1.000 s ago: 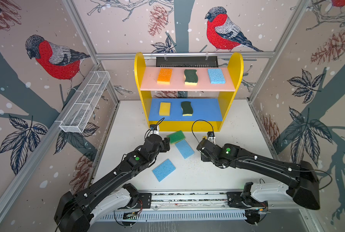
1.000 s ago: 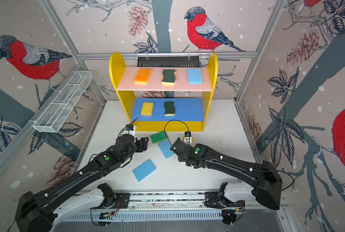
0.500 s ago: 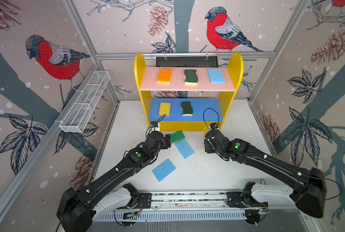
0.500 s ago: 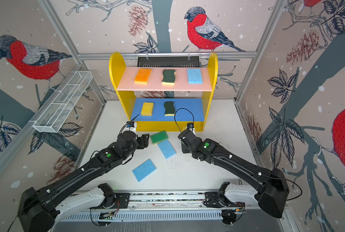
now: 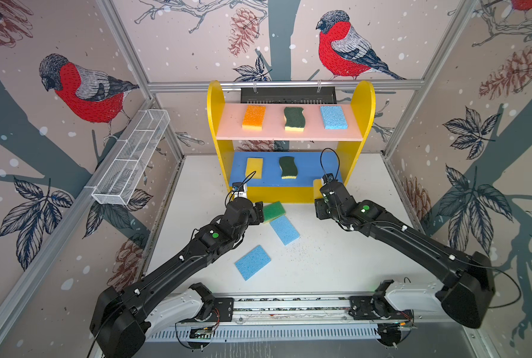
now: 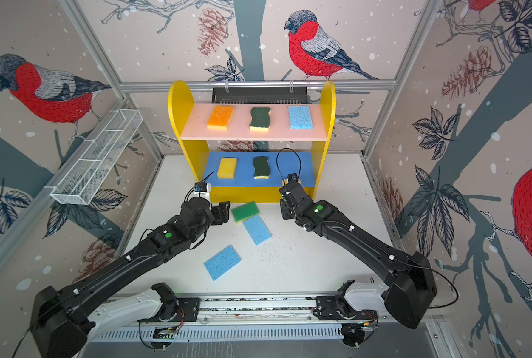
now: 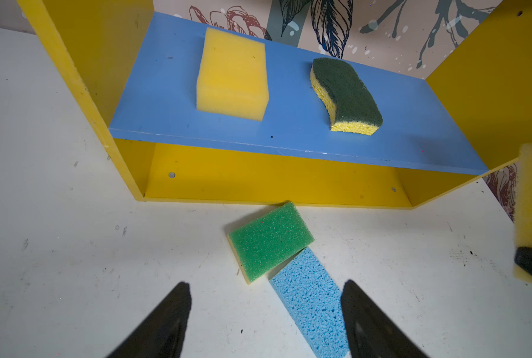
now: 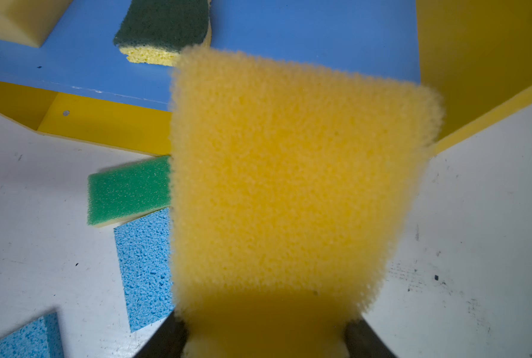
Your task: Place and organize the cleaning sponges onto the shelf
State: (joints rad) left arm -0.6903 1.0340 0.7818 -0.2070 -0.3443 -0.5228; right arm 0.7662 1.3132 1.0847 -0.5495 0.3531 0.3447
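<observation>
The yellow shelf (image 5: 364, 102) holds an orange sponge (image 5: 254, 117), a wavy scourer (image 5: 294, 118) and a light blue sponge (image 5: 333, 117) on its pink board. On the blue board lie a yellow sponge (image 5: 254, 167) and a second scourer (image 5: 288, 167). My right gripper (image 8: 266, 328) is shut on another yellow sponge (image 8: 289, 186), held at the front right corner of the blue board. My left gripper (image 7: 266, 285) stands open well above the table, close to a green sponge (image 7: 271, 238) that overlaps a light blue sponge (image 7: 311, 303). Another light blue sponge (image 5: 253, 262) lies nearer the front.
A white wire-mesh basket (image 5: 131, 161) hangs on the left wall. The shelf's yellow base compartment (image 7: 274, 176) shows nothing inside. Both arms reach in from the rail (image 5: 289, 305) at the front edge. Walls enclose the white table (image 5: 336, 263) on three sides.
My right gripper has carried the yellow sponge from mid-table up and back to the blue board's right front corner. My left gripper has edged slightly toward the green sponge.
</observation>
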